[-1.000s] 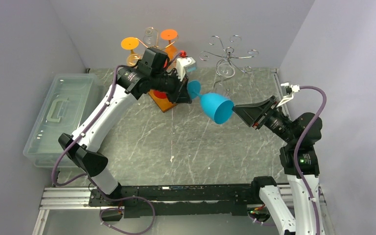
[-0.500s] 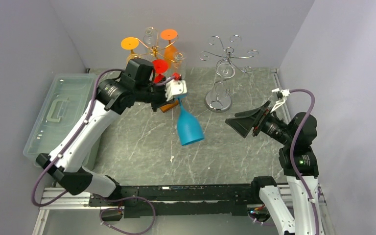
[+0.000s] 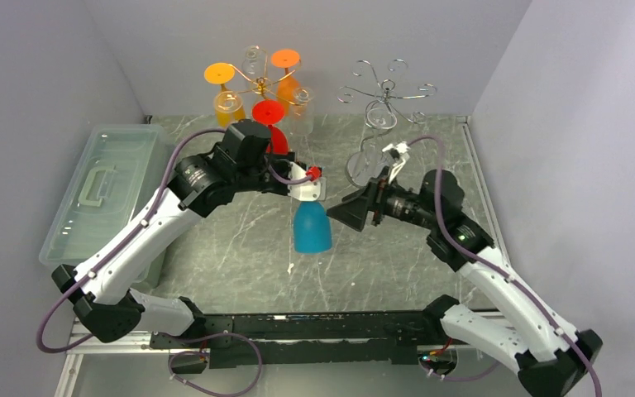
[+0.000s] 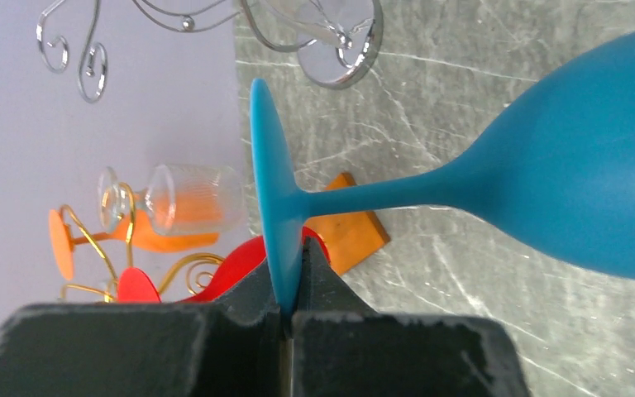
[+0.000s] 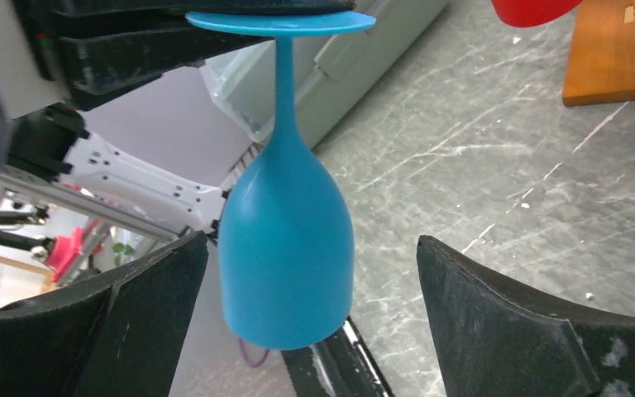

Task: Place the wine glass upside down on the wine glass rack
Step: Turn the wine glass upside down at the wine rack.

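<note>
Top external view: the blue glass (image 3: 312,227), sideways a second ago, now hangs bowl-down over mid-table from the left gripper (image 3: 307,192), pinched shut on its foot, while the right gripper (image 3: 343,213), spread wide and empty, has moved in beside the bowl, so racking remains.

looked like a robotics lab test cell. was boxed in on three sides by plain pale grey panels (image 3: 41,74) rising straight from a stone-patterned bench (image 3: 240,248). carried two white and black arms, the left arm (image 3: 149,231) and the right arm (image 3: 479,256), bolted to an aluminium rail (image 3: 116,335) along the bench's near edge, with purple cables (image 3: 40,337) looping off them. held a clear lidded bin (image 3: 99,198) at the bench's left edge, and a gold wire rack (image 3: 258,83) and a chrome wire rack (image 3: 386,93) at its far edge. showed white perforated framing (image 5: 140,186) and blurred clutter past the bench in the right wrist view.
</note>
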`<state>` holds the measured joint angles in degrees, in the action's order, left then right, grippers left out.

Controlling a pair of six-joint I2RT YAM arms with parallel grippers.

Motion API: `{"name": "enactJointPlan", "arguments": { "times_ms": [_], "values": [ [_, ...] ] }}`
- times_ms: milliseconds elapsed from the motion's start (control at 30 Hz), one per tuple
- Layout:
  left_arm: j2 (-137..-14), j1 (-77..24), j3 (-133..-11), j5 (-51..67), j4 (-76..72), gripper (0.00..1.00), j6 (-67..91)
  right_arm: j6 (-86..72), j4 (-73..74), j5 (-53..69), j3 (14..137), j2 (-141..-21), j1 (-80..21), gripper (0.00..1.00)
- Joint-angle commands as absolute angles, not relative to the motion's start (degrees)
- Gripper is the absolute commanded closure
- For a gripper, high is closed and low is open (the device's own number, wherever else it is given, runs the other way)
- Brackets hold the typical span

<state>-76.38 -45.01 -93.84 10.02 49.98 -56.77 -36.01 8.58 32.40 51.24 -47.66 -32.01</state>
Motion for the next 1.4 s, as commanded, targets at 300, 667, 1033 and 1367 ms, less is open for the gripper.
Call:
{"name": "enactJointPlan", "arguments": {
  "times_ms": [300,667,1033,1367],
  "values": [
    [-72.2,-47.5,-89.7,4.8,36.3,1.00,-65.7,-24.9,-10.5,21.4,46.0,-53.4,-47.4,0.00],
    [-70.3,-49.3,-89.2,6.6,34.4,1.00,-63.6,-22.6,-12.7,12.2,43.4,-54.0,-50.4,0.09],
    [-77.1,-49.8,-106.5,6.6,45.0,0.00,-40.4,-10.7,-10.9,-12.9,33.1,-37.9,-49.3,0.23],
    [-86.3,-49.8,-123.1,-6.4,55.4,0.01,-22.4,-6.7,-7.2,-26.4,30.5,-29.5,-39.8,0.28]
  ]
}}
